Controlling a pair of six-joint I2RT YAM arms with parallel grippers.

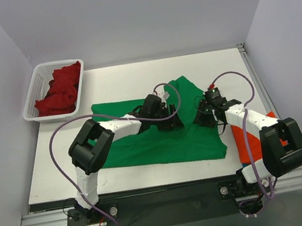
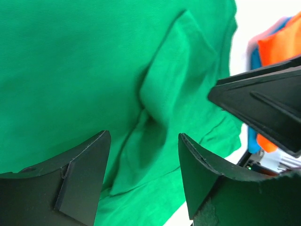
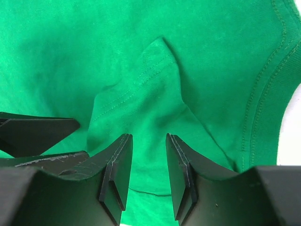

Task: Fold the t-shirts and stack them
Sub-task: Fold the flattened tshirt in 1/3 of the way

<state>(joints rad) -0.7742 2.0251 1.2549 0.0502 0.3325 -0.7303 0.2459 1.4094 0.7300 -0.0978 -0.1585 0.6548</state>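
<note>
A bright green t-shirt (image 1: 156, 141) lies spread on the table's middle, with a flap folded up at its far right (image 1: 185, 92). My left gripper (image 1: 174, 120) is open over a raised crease of the green cloth (image 2: 160, 94), jaws set wide on either side of it (image 2: 143, 136). My right gripper (image 1: 203, 118) is just to its right, also open, with a narrower gap over a loose fold of the same shirt (image 3: 148, 137). Dark red shirts (image 1: 60, 89) lie in the basket. An orange shirt (image 1: 250, 137) lies on a blue one (image 2: 254, 56) at the right edge.
A white slotted basket (image 1: 34, 98) stands at the far left corner, partly off the table. The two grippers are close together; the right one's finger (image 2: 263, 103) shows in the left wrist view. The table's right rail (image 1: 256, 80) runs beside the right arm.
</note>
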